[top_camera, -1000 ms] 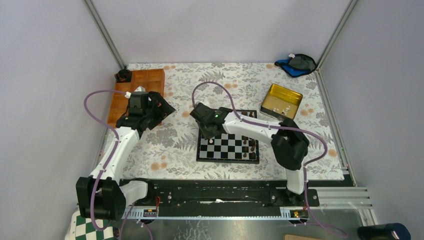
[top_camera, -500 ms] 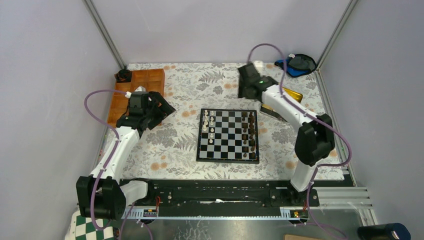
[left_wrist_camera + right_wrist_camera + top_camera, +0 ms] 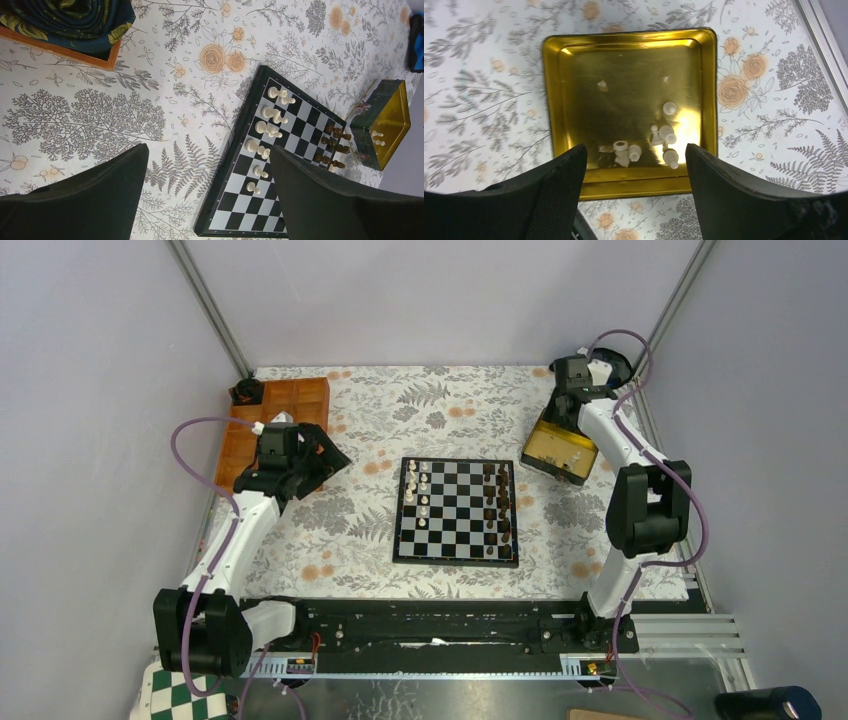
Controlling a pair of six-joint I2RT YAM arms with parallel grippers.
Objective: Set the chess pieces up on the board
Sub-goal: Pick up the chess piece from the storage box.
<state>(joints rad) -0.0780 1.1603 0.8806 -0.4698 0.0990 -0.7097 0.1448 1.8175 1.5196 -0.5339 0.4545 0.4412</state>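
White chess pieces [image 3: 667, 134] lie in tin [image 3: 624, 65] beneath right gripper [image 3: 634, 152].

The board [image 3: 457, 540] lies at the middle of the table [image 3: 350, 530], with the tin [image 3: 629, 60] off its far right corner.
The chess pieces [image 3: 415, 490] stand along the board's left edge and the opposing pieces [image 3: 496, 505] along its right. More chess pieces lie in the tin, and a wooden tray [image 3: 290, 400] sits at the far left.

The top external camera looks down from behind onto the whole table [image 3: 350, 530], 2 wrist cameras sit nearer — left slanting across the board [image 3: 237, 210], right straight above the gold tin [image 3: 624, 65] — both things shared overhead.
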